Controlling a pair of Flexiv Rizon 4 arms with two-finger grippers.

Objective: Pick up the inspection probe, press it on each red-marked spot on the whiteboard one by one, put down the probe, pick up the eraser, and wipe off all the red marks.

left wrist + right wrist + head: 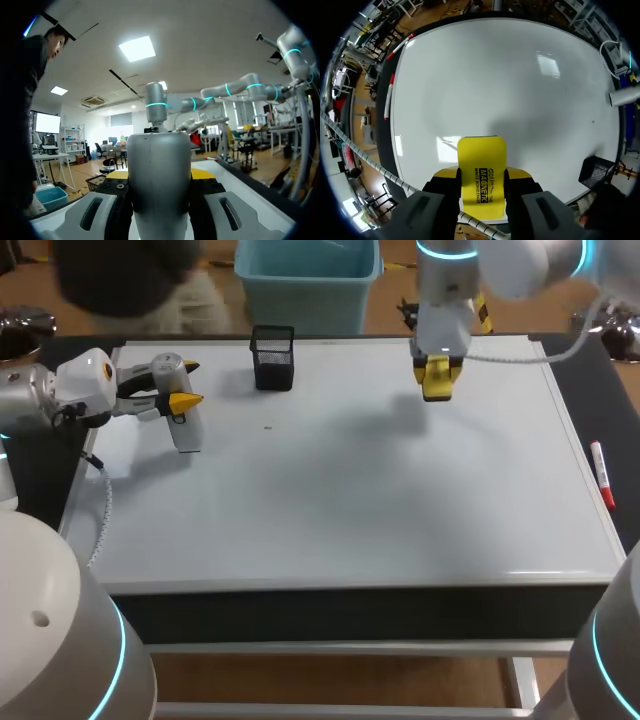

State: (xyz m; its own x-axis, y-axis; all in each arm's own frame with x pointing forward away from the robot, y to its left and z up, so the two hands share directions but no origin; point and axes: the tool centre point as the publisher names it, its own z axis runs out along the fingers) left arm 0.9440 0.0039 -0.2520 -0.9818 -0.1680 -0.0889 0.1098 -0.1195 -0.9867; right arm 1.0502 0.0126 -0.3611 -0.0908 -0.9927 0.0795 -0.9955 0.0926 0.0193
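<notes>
Right fingers (pixel 445 173): clamped on the yellow eraser (pixel 481 165) from two sides. Its long axis runs out along the fingers, and its free end points down at the whiteboard (pixel 520 90).

Eraser position: over the board's far edge, right of centre. Its shadow falls offset on the board, so it is judged lifted clear rather than pressing.

From there the open board spreads toward the near edge and toward the left arm's side. No red marks can be made out on it. There is only one tiny dark speck (pixel 268 426), too small to give a colour, lying just this side of the black mesh pen holder (pixel 272 358).

Left fingers (pixel 187 400): gripping the inspection probe (pixel 188 428), a grey cylinder hanging tip-down at the board's left end.

The probe is much nearer the speck than the eraser is. Any wipe there means the right arm carrying the eraser across the board toward the left arm.

A red marker (pixel 602 472) lies on the desk (pixel 612 420) just off the board's right edge.
</notes>
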